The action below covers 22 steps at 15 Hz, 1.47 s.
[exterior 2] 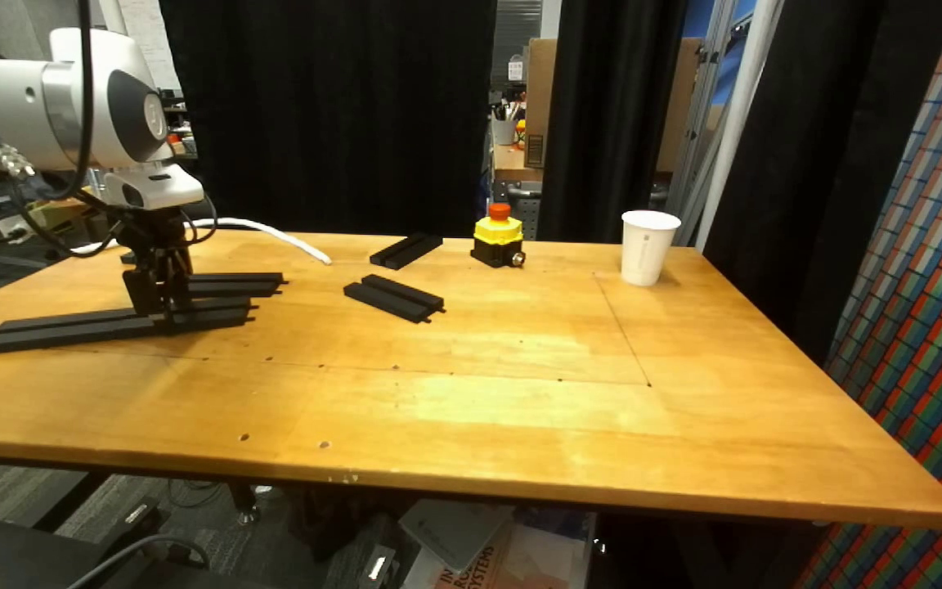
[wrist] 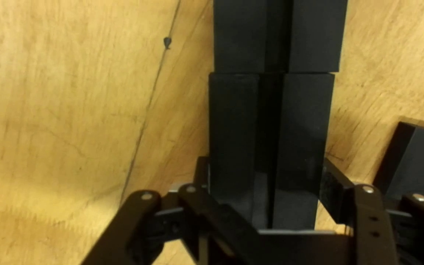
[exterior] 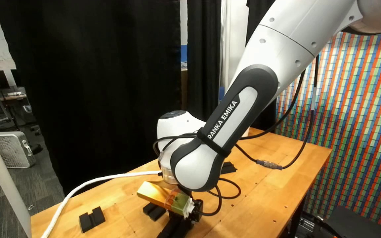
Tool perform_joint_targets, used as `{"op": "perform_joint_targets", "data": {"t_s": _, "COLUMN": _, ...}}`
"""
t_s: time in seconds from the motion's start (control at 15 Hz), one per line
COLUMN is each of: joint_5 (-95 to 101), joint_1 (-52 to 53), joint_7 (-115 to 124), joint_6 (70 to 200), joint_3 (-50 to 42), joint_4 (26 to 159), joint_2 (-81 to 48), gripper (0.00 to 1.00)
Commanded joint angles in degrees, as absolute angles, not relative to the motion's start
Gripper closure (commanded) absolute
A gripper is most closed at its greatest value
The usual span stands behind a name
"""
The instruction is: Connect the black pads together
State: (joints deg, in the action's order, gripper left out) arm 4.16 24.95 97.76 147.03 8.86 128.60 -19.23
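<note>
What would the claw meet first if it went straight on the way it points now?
Most likely the wooden tabletop. The claw points down with a black pad between its fingers, so the tips would probably reach the wood beside the pad. Any gap beneath them is unclear.

You get glare on the table (exterior 2: 479,413) in an exterior view, where the curtain (exterior 2: 328,119) sinks to near-black; in your wrist view, the tool (wrist: 266,180) looks dark and blurred.
</note>
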Motion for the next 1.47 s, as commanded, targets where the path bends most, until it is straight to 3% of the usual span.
{"op": "perform_joint_targets", "data": {"t_s": 0.0, "joint_5": 3.3, "joint_1": 25.4, "joint_7": 98.8, "joint_6": 150.1, "joint_3": 9.6, "joint_4": 126.2, "joint_2": -24.6, "gripper": 0.54}}
{"op": "perform_joint_targets", "data": {"t_s": 0.87, "joint_5": 2.2, "joint_1": 25.4, "joint_7": 100.7, "joint_6": 152.4, "joint_3": 9.1, "joint_4": 124.9, "joint_2": -26.6, "gripper": 0.54}}
{"op": "perform_joint_targets", "data": {"t_s": 0.93, "joint_5": 2.0, "joint_1": 25.2, "joint_7": 100.6, "joint_6": 152.2, "joint_3": 9.2, "joint_4": 124.9, "joint_2": -26.5, "gripper": 0.24}}
{"op": "perform_joint_targets", "data": {"t_s": 1.0, "joint_5": 1.6, "joint_1": 25.0, "joint_7": 100.3, "joint_6": 152.3, "joint_3": 9.4, "joint_4": 124.9, "joint_2": -26.6, "gripper": 0.06}}
{"op": "perform_joint_targets", "data": {"t_s": 1.13, "joint_5": 0.4, "joint_1": 24.5, "joint_7": 98.6, "joint_6": 153.0, "joint_3": 10.0, "joint_4": 124.7, "joint_2": -27.5, "gripper": 0.00}}
{"op": "perform_joint_targets", "data": {"t_s": 1.4, "joint_5": 2.3, "joint_1": 26.3, "joint_7": 99.9, "joint_6": 148.4, "joint_3": 8.4, "joint_4": 123.3, "joint_2": -25.5, "gripper": 0.00}}
